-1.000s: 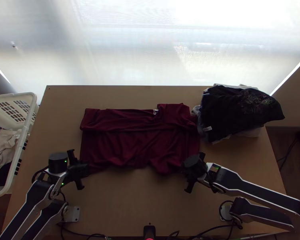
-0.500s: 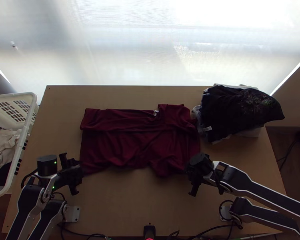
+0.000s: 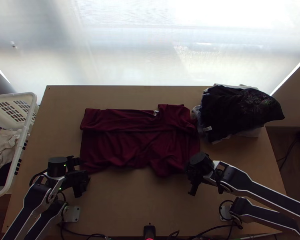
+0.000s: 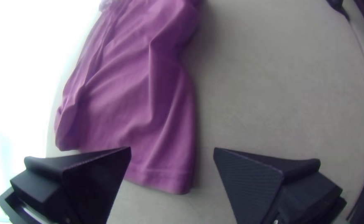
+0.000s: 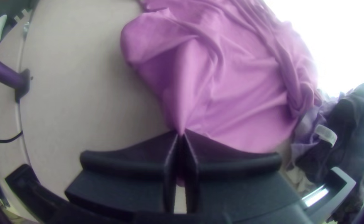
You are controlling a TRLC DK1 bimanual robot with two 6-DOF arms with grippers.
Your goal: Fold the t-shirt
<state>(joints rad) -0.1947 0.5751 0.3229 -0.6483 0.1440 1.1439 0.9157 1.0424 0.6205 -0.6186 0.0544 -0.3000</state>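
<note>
Fingers clamped on the maroon t-shirt's near side at the right gripper, wide apart at the left gripper! And it lies rumpled on the table, nearer the far edge, beside piled clothes!

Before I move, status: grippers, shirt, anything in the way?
Right gripper shut on shirt. Left gripper open at hem corner. Shirt wrinkled, far part folded over. Clothes pile close beside.
</note>
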